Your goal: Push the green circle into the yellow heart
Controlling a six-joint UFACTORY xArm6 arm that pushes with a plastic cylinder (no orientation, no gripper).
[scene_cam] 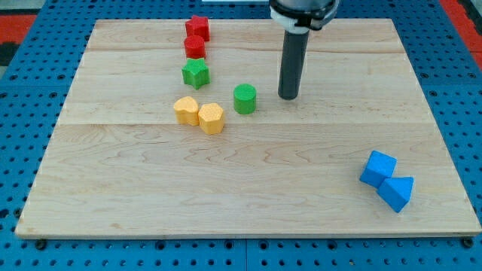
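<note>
The green circle point(245, 98) stands near the board's middle, slightly toward the view's top. The yellow heart point(186, 111) lies to its left, touching a yellow hexagon-like block point(212, 118) that sits between the heart and the circle, a little lower. My tip point(288, 97) rests on the board just to the right of the green circle, with a small gap between them. The dark rod rises from the tip toward the view's top edge.
A green star point(196, 74) lies above the yellow blocks. A red circle point(195, 47) and a red star-like block point(198, 28) stack toward the view's top. Two blue blocks point(378, 168) point(397, 193) sit at the lower right. The wooden board point(248, 188) lies on a blue surface.
</note>
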